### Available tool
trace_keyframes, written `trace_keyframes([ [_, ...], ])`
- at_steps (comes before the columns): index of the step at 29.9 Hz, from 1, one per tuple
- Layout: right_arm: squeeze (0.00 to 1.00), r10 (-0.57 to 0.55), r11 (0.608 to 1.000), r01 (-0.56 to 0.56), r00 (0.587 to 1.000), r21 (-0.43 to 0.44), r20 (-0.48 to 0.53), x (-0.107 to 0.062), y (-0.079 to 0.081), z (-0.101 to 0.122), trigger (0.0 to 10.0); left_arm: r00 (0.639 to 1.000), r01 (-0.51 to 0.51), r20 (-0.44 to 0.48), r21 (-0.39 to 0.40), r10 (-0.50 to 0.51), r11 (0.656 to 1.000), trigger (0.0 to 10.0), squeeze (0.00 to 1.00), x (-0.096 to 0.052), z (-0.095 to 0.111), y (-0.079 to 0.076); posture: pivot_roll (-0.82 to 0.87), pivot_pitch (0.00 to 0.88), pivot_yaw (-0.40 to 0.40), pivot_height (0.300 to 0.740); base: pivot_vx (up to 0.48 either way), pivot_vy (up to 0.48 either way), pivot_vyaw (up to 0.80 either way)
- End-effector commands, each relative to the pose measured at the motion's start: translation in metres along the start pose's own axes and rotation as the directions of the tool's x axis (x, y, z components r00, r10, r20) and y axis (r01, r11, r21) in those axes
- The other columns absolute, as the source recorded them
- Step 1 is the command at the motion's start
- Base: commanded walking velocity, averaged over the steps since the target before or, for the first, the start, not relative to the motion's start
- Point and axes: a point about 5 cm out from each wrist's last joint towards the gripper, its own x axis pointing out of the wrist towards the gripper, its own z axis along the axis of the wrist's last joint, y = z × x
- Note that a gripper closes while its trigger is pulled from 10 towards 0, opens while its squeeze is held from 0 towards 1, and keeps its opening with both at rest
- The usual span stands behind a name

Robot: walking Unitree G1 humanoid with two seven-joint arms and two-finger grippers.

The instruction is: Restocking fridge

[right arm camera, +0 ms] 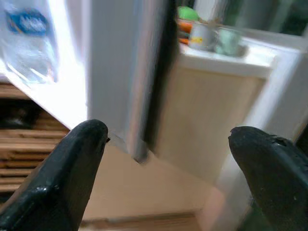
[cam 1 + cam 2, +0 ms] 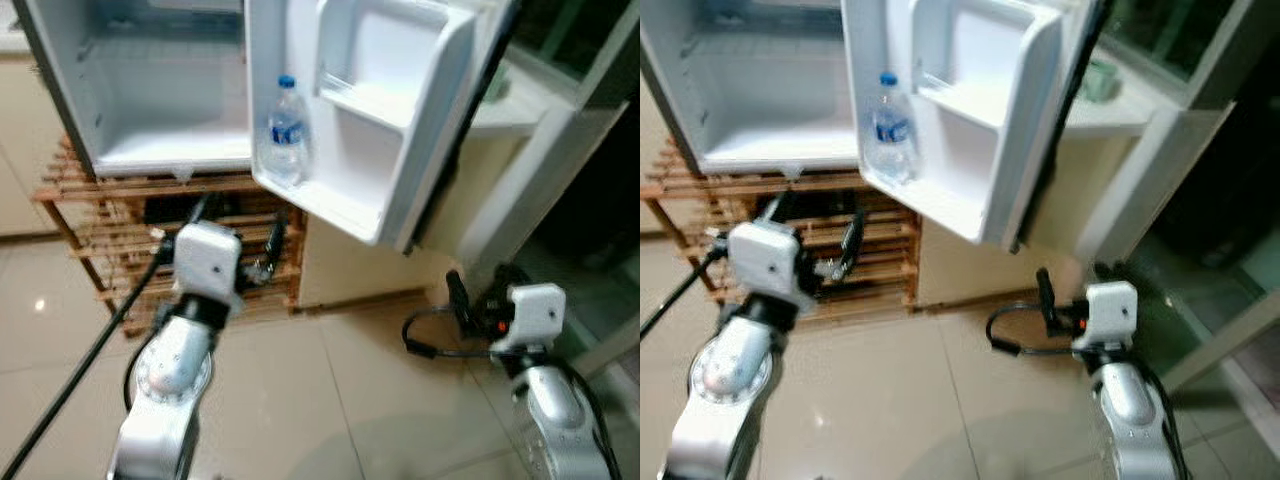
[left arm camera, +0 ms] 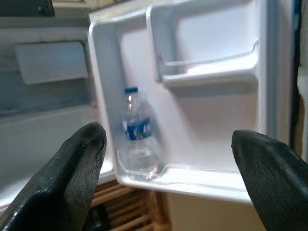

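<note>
The small white fridge stands open on a wooden rack, its inside bare. Its door swings out toward me. A clear water bottle with a blue cap and label stands upright in the door's lower shelf. The upper door shelf holds nothing. My left gripper hovers open below the fridge front, empty, pointing at the bottle. My right gripper is open and empty, low near the door's outer edge.
A slatted wooden rack carries the fridge. To the right, a white ledge holds cups and a green thing. Dark glass panels lie further right. A black cable crosses the tiled floor.
</note>
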Motion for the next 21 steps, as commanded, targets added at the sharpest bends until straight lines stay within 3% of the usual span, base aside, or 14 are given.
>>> trace_keyframes([
  [1,0.00,0.010,1.000,-0.009,1.000,-0.013,0.021,0.008,0.003,0.008,10.0,0.999,-0.024,-0.043,0.004,0.025,1.000,10.0,0.00,-0.001,-0.006,0.006,-0.02,0.000,-0.066,0.740,0.349,-0.326,0.68],
  [9,0.00,0.032,0.999,-0.032,0.999,-0.020,0.001,0.009,0.008,0.007,10.0,0.994,-0.039,-0.097,0.014,0.040,0.999,10.0,0.00,-0.001,-0.015,0.013,-0.01,0.000,-0.067,0.740,0.376,-0.292,0.67],
  [14,0.00,-0.006,1.000,0.005,0.999,-0.018,-0.034,0.008,0.004,0.000,10.0,0.995,-0.021,-0.101,-0.029,0.018,0.999,10.0,0.00,0.000,-0.018,0.004,-0.02,0.000,-0.064,0.740,0.295,-0.114,0.00],
  [21,0.00,-0.025,1.000,0.024,0.997,-0.018,-0.067,0.004,0.000,-0.006,10.0,0.989,-0.029,-0.145,-0.020,0.026,0.999,10.0,0.00,0.002,-0.029,0.009,-0.03,0.000,-0.054,0.740,0.000,0.000,0.00],
])
